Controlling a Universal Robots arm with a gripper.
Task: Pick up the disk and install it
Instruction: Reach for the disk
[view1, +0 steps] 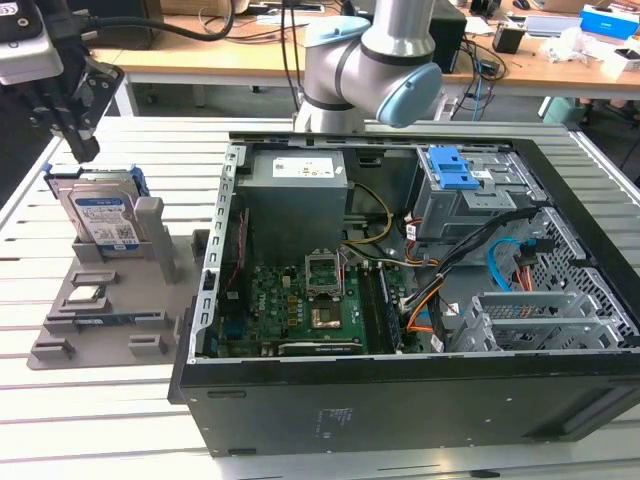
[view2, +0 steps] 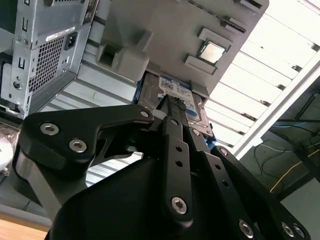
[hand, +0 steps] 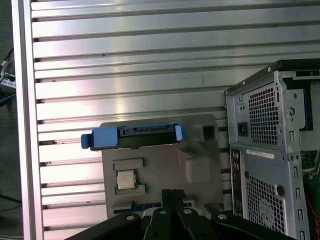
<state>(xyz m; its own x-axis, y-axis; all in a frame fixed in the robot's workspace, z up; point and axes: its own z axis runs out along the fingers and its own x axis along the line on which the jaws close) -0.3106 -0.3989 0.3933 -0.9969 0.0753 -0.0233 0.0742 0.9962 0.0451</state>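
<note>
We see the pincer clenched on nothing, hanging above the disk without touching it. The disk stands on edge in a grey holder on the worktop.

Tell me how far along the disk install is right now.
Done: nothing yet. The disk stands on edge in the grey holder beside the open computer case, not inside it. In hand: the claw hangs just above the disk's top edge, shut and holding nothing. Left: both the pickup and the install are not yet done.
</note>
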